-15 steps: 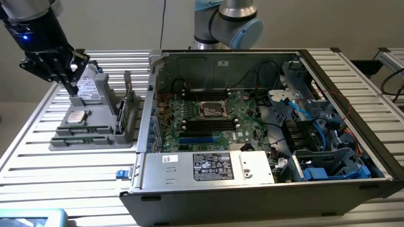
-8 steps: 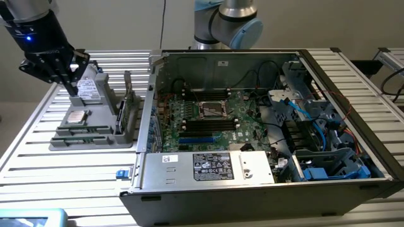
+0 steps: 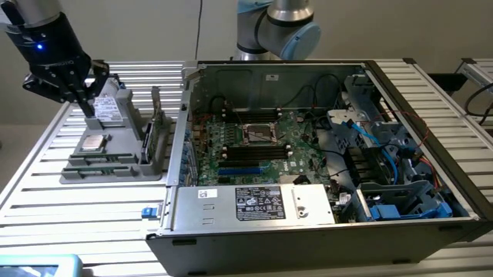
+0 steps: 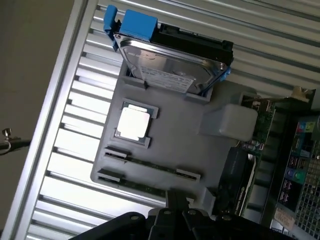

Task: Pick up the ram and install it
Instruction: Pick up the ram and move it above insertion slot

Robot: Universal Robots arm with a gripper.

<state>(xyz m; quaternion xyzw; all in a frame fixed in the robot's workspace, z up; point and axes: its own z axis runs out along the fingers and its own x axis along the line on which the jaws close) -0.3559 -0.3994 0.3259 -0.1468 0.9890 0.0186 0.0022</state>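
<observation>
Two ram sticks [image 3: 98, 171] lie flat in slots at the near end of a grey tray [image 3: 115, 153], on the exterior view's left. In the wrist view they are thin dark-green strips [image 4: 150, 168] between grey end clips. My gripper [image 3: 85, 108] hangs over the near end of the tray, above the ram, well apart from the hard drive. Its dark tip [image 4: 176, 198] shows just past the tray's ram end in the wrist view. It holds nothing. The open computer case shows its motherboard [image 3: 254, 144] with black memory slots [image 3: 256, 153].
The tray also carries a silver hard drive [image 4: 170, 65] in a blue bracket, a square processor [image 4: 133, 123], and an upright green expansion card [image 3: 158, 138]. The case wall [image 3: 185, 115] stands right next to the tray. Cables and drive cages crowd the case's right side.
</observation>
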